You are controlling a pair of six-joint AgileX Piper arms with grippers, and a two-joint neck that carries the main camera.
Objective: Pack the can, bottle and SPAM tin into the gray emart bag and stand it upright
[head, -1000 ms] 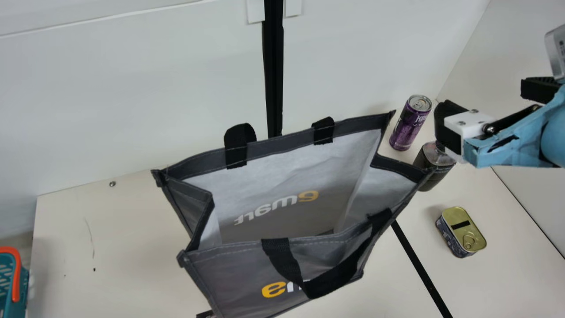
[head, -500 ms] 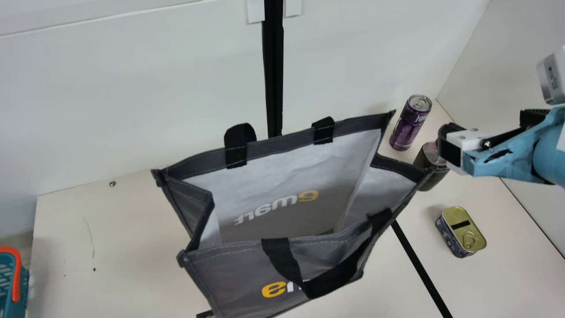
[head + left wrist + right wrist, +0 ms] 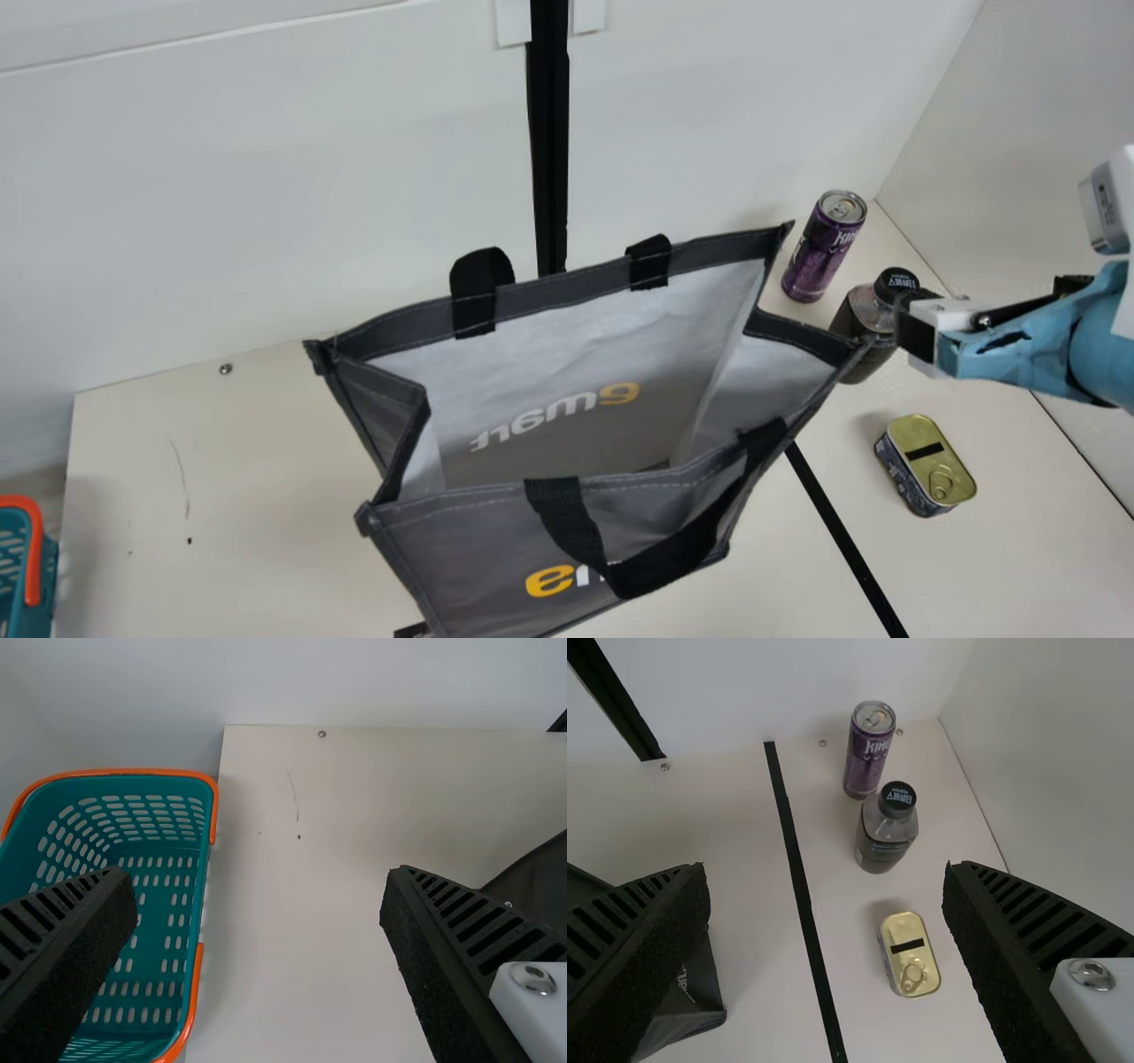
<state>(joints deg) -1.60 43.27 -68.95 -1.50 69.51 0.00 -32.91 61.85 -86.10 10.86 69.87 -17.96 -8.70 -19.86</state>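
Main view: can (image 3: 822, 252), bottle (image 3: 857, 326) approx. 2 o'clock of soft bag (image 3: 469, 554), SPAM tin (image 3: 928, 468) at 3; prob. weighty, slick, best gripped mid-body. L end effector (image 3: 257, 890), R end effector (image 3: 824, 890): released.

Close above the bag (image 3: 478, 549), the main view looks steeply down toward the wall (image 3: 266, 177); the left wrist view, also downward, shares its lower-left basket (image 3: 13, 607), the right its bottle (image 3: 856, 326).

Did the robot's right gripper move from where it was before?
Yes, the right gripper moved. In the main view, it went down past the black cap of the bottle, which it hid before.
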